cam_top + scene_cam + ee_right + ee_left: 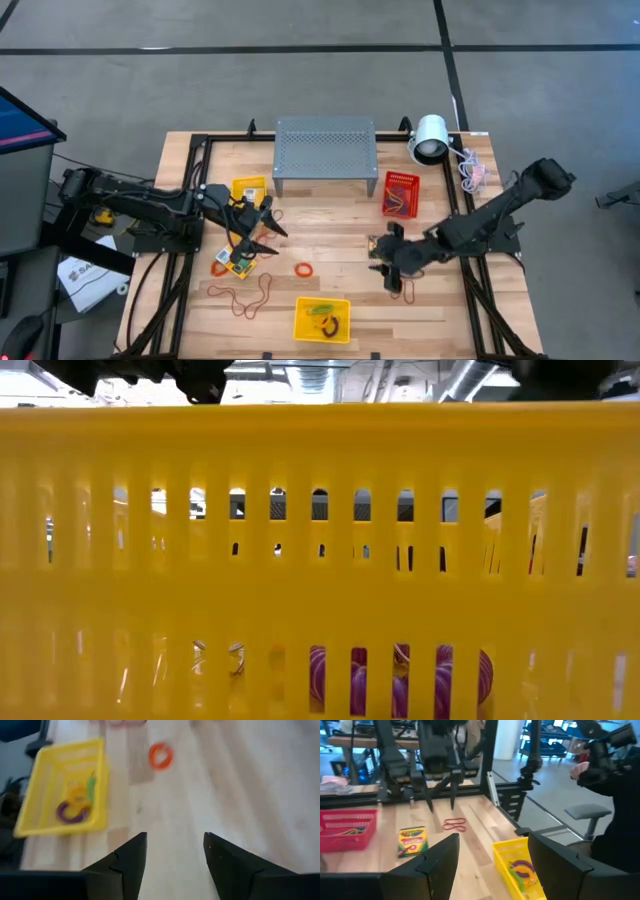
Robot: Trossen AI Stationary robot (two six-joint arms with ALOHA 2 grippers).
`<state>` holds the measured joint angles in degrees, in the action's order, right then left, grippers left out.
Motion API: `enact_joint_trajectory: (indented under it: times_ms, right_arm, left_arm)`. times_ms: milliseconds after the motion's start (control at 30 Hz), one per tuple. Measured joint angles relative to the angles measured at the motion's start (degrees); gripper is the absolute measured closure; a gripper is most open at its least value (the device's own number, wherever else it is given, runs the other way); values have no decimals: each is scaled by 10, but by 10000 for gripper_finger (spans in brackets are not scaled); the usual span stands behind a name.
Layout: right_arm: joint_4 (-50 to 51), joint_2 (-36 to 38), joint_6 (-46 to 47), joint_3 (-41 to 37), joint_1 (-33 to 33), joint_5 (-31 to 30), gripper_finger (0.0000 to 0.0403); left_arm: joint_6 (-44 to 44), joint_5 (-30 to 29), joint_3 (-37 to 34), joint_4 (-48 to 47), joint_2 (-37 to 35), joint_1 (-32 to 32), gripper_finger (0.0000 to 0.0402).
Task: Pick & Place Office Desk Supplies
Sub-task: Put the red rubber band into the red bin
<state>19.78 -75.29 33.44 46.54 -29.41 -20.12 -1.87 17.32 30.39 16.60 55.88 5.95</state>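
Note:
In the high view, my left gripper (pixel 268 228) hovers open over the table's left-middle, just far of a yellow-and-green crayon box (pixel 233 263). My right gripper (pixel 392 278) is open with its fingers pointing down, right of centre and next to a second crayon box (pixel 377 245) lying flat on the table. An orange rubber band (pixel 303 270) lies between the arms. A red band (pixel 405 290) lies beside the right gripper, and a big brown-red loop (pixel 240 297) lies near the left front. The left wrist view shows that crayon box (pixel 412 840), the red band (pixel 454 824) and nothing between my fingers.
A yellow basket (pixel 322 318) at the near edge holds purple, green and yellow bands (pixel 75 802), and its wall fills the low view. The red basket (pixel 400 193), a second yellow basket (pixel 248 188), the grey perforated stand (pixel 325 150) and the white lamp (pixel 430 138) stand toward the far edge. A person (pixel 615 775) sits beyond the table's near edge.

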Motion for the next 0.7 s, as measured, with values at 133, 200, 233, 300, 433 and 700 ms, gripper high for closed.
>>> enact_joint_trajectory:
  times_ms: [133,200,233,300,433,700]
  right_arm:
    - [10,-11,64,0,-30,19,211]
    - [8,-14,76,0,-40,19,212]
    - [8,-15,78,0,-45,19,212]
    - [9,-17,81,0,-51,19,212]
    - [11,-19,82,0,-57,22,212]
    - [108,-19,148,0,-90,82,212]
  left_arm:
    - [-12,0,0,3,0,19,170]
    - [-26,-1,0,6,0,28,170]
    - [-33,-6,0,9,3,32,170]
    - [-49,-20,0,13,11,43,170]
    - [-76,-40,0,58,40,70,170]
    - [-125,-50,0,153,131,109,170]
